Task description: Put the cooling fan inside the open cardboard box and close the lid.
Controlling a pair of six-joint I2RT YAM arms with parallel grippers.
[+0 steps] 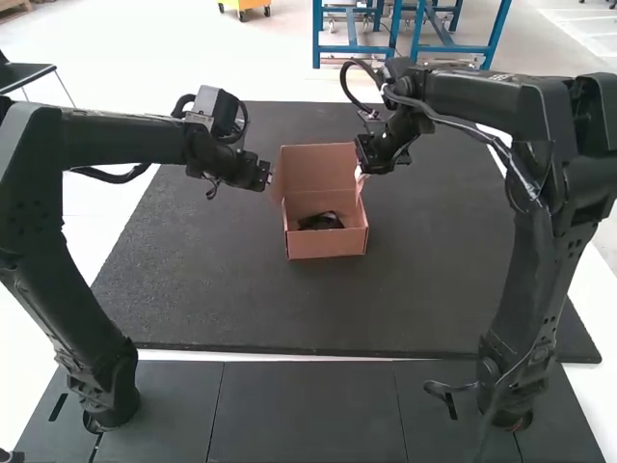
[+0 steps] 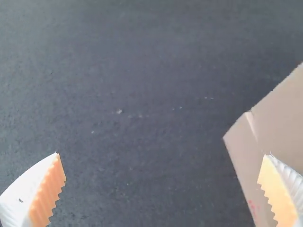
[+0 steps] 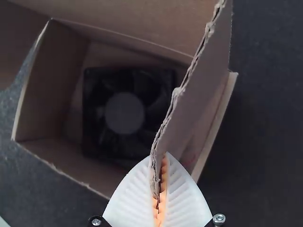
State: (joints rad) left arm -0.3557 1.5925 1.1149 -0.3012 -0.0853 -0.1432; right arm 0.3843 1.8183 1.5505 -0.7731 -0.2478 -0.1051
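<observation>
cooling fan (image 3: 124,113) inside cardboard box (image 1: 326,242), box centred on mat (image 1: 193,280)

High camera: you look from above and behind the robot, forward and down over the black mat (image 1: 193,289), far enough back to take in the whole cardboard box (image 1: 326,241).

Left wrist camera: you sit close over the mat (image 2: 118,71), facing down, with one flap of the box (image 2: 274,123) just in sight.

Right wrist camera: you are very close, looking steeply down into the box (image 3: 52,90) onto the cooling fan (image 3: 124,111).

All three views share box and mat.
</observation>
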